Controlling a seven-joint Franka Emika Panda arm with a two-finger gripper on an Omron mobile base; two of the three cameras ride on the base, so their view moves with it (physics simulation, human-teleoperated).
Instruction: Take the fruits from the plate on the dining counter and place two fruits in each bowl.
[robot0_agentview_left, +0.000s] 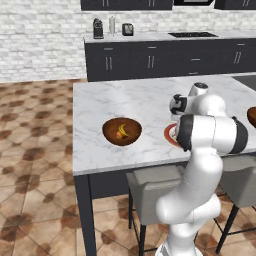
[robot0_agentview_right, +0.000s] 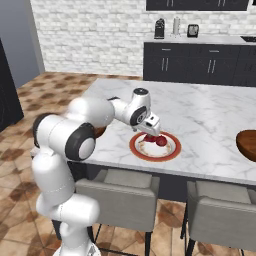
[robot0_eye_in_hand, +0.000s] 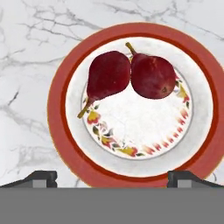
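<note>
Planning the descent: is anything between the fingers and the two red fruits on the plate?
No. In the hand view only bare plate lies between the open fingers and the two touching red fruits.

1. White brick wall (robot0_agentview_left: 40, 40) — across the top of both base views.
2. Dark-grey cabinet run (robot0_agentview_left: 165, 60) with drawer handles, upper right of the left base view; small appliances (robot0_agentview_left: 98, 28) and a black cooktop (robot0_agentview_left: 192, 34) on its pale top.
3. Brown patterned tile floor (robot0_agentview_left: 35, 165) — left side.
4. Two grey stools (robot0_agentview_right: 120, 197), lower edge.
</note>
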